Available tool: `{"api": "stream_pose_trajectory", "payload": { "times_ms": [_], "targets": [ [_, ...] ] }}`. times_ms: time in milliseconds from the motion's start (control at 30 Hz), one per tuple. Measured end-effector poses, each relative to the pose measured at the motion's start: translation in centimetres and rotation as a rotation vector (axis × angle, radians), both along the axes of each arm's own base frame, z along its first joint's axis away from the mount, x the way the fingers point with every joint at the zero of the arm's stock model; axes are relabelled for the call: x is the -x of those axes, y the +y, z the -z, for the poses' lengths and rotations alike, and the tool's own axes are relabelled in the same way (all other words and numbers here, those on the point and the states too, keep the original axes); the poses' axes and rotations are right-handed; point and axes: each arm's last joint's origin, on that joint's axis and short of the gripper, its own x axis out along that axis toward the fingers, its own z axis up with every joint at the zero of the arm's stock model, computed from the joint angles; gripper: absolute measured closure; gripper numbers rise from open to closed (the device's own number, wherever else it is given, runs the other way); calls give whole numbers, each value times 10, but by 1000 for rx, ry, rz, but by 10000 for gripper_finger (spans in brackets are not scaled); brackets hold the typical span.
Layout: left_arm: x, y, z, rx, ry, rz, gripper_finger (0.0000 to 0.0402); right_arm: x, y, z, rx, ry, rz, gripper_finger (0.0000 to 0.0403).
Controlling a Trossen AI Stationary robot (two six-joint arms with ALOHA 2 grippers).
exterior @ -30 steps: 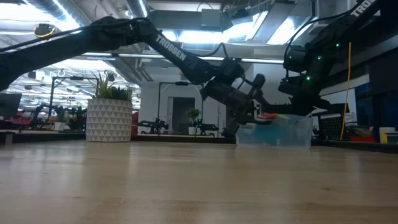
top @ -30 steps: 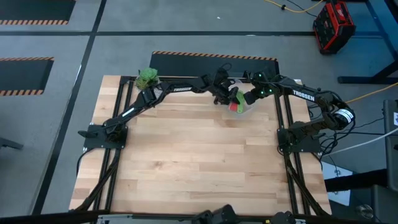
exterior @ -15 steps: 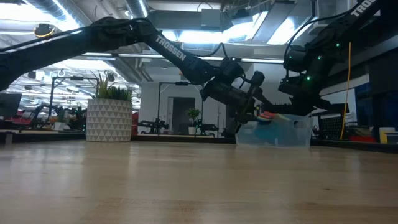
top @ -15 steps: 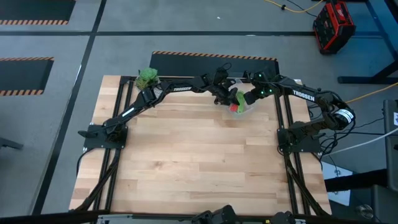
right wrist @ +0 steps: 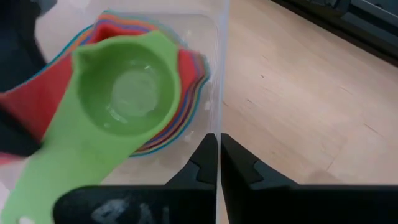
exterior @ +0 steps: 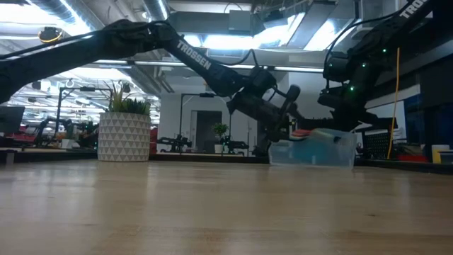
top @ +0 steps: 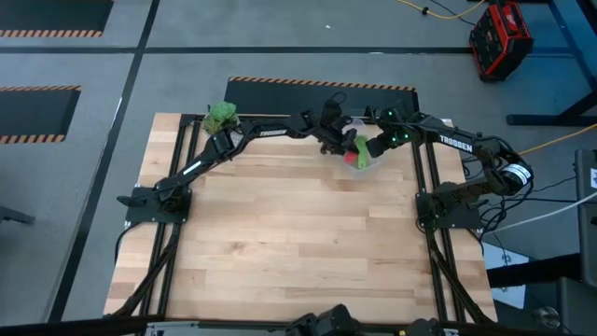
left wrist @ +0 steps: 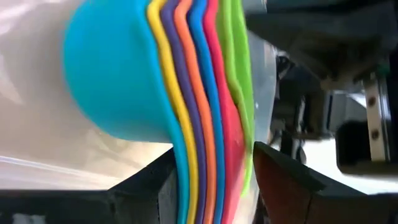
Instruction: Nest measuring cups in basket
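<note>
Two grippers are engaged at the basket (top: 366, 161), which sits at the upper right of the table (top: 280, 252) in the high view. The whole stack of measuring cups (left wrist: 186, 93) is clamped by its handles between the fingers (left wrist: 283, 180) of the left gripper (left wrist: 214, 186), the handles being gripped edge-on and the bowls held inside the clear tub. The stack is judged to be held this way so that all cups can be lowered as one nested set. The right gripper (right wrist: 217, 163) is pinched shut on the basket's thin clear wall, which is seen running straight up between its fingertips; by this grip the light tub is presumably kept from sliding or tipping while the cups are set in.

From the left wrist view the order of the nest is read: turquoise outermost, then yellow, purple, orange, blue, red and green innermost. From the right wrist view only the green cup (right wrist: 124, 81) and the red one beneath it are seen plainly, yet the pinch on the wall is shown, which is hidden elsewhere. In the low view the basket (exterior: 313, 150) appears level, its bottom resting flat on the table. The plant (exterior: 124, 131) is seen at that view's left, well apart.
</note>
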Motion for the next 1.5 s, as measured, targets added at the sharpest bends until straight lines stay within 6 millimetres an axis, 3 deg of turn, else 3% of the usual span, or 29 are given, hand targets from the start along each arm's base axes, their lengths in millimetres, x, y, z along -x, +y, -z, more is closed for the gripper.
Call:
{"api": "stream_pose_trajectory", "payload": {
  "times_ms": [633,1500],
  "targets": [
    [2,8,0,-37,35,-123,225,2,1,1,-6,23,33,398],
    [9,22,0,-75,34,-165,225,2,0,1,-2,20,38,398]
  ]
}}
